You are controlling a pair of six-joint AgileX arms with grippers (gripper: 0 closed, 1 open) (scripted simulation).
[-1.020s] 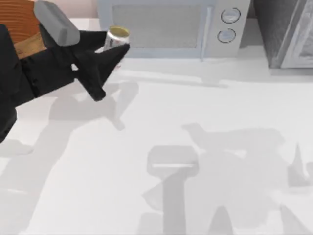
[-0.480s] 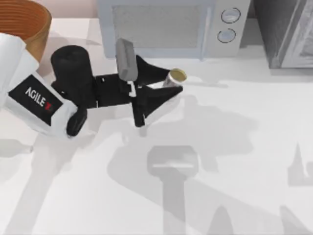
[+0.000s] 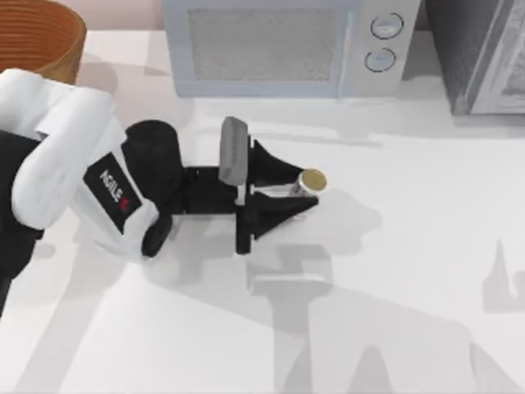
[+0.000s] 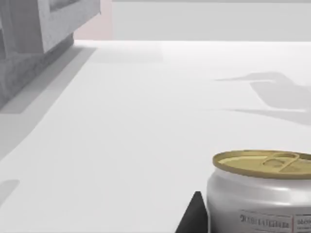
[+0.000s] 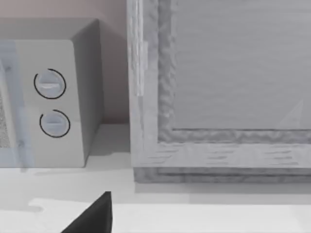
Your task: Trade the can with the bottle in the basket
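The left pincer [image 3: 305,192] grips the can [image 3: 310,181] over the desk [image 3: 394,246], clear of the basket [image 3: 41,37].

My left gripper [image 3: 305,190] sits mid-table around the can [image 3: 305,184], before the microwave [image 3: 283,45]. The basket [image 3: 41,37] stands at the table's [image 3: 410,271] far-left corner.
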